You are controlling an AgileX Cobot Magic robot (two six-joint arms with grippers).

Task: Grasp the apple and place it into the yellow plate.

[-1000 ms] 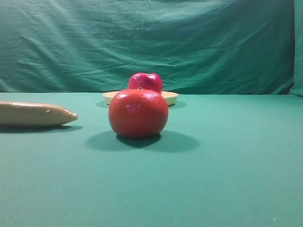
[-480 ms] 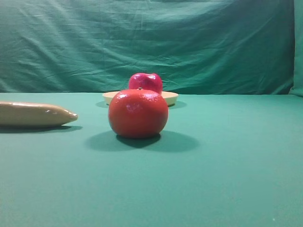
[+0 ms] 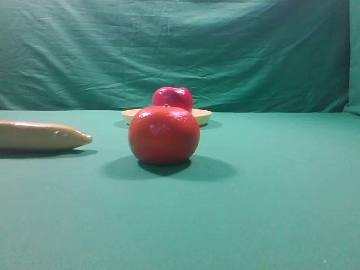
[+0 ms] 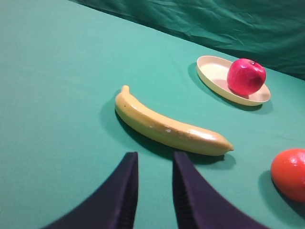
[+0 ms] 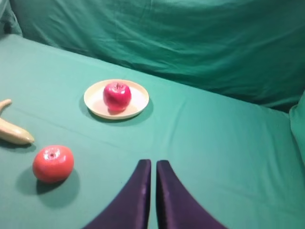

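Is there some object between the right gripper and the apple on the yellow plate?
No. In the right wrist view, only bare green cloth lies between the right gripper and the apple on the yellow plate.

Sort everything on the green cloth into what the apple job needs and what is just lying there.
Belongs to the job:
apple, already sitting in the plate
yellow plate

Just lying about:
banana
orange-red round fruit
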